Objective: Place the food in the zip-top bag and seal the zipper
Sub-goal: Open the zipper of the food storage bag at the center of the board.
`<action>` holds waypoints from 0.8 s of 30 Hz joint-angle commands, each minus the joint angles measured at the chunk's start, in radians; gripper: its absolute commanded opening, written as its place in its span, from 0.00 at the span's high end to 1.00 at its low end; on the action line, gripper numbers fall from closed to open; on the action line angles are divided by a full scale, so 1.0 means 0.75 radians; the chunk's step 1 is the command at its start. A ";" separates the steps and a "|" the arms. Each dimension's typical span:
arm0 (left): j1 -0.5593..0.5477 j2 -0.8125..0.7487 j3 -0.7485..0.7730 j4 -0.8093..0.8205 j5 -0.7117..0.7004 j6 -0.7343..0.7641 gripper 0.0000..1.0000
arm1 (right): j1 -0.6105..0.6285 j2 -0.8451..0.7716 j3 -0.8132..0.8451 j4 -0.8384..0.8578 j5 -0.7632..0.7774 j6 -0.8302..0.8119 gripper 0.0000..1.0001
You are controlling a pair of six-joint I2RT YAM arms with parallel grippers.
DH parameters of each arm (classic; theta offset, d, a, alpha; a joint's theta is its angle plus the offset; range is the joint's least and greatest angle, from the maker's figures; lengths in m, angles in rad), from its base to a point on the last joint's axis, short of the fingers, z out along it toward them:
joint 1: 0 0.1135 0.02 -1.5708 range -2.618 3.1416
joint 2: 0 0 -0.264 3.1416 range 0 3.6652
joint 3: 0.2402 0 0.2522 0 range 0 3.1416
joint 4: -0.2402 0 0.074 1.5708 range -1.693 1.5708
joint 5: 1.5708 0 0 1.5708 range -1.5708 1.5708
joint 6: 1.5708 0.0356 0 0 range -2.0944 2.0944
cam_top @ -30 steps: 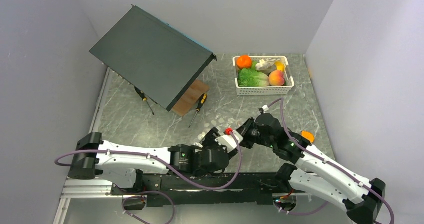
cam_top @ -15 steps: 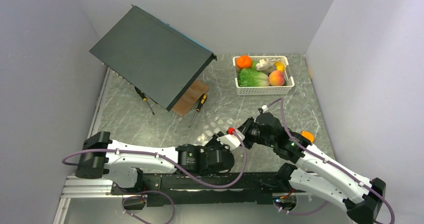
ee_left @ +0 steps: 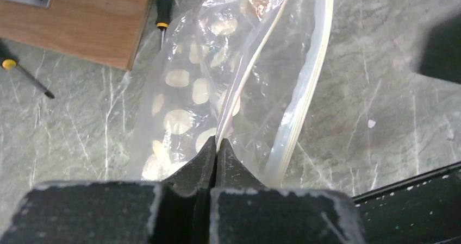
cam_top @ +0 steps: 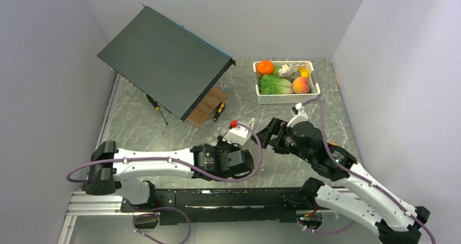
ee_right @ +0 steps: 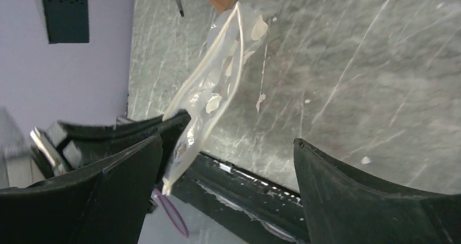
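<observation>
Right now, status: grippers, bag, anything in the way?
Left gripper shut on zip-top bag at its mouth edge; right gripper open, alongside. Food in white basket, none bagged. Screwdriver lies by bag's far end.

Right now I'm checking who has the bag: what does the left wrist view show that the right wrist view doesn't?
Both wrist views: the mouth of the zip-top bag parted, one lip pinched, the other zipper strip free beside it. Only right wrist: the right gripper wide open, holding nothing, and the purple wall. Both: the left gripper shut on the bag, the marble table, the wooden board.
</observation>
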State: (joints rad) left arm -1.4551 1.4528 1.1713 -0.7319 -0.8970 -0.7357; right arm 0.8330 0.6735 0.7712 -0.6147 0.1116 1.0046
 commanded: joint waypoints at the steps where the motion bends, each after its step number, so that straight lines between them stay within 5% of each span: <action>1: 0.072 0.011 0.107 -0.170 0.009 -0.195 1.00 | -0.003 -0.040 0.093 -0.043 0.089 -0.288 0.07; 5: 0.168 -0.058 0.049 0.065 0.241 -0.040 1.00 | -0.002 0.084 0.122 0.107 -0.019 -0.256 0.08; 9: 0.229 -0.094 0.108 0.073 0.408 -0.061 1.00 | 0.007 0.150 0.141 0.166 0.017 -0.116 0.14; 13: 0.230 -0.096 0.157 -0.006 0.376 -0.150 1.00 | 0.013 0.185 0.139 0.099 0.080 0.011 0.21; 20: 0.230 -0.162 -0.178 0.378 0.335 -0.260 1.00 | 0.041 0.208 -0.052 0.177 0.113 -0.061 0.31; 24: 0.230 -0.052 -0.028 0.269 0.315 -0.288 1.00 | 0.042 0.174 -0.078 0.162 0.108 -0.099 0.37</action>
State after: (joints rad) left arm -1.2804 1.3624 1.0561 -0.5644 -0.6418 -0.9020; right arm 0.8593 0.8265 0.7197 -0.5049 0.1658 0.9543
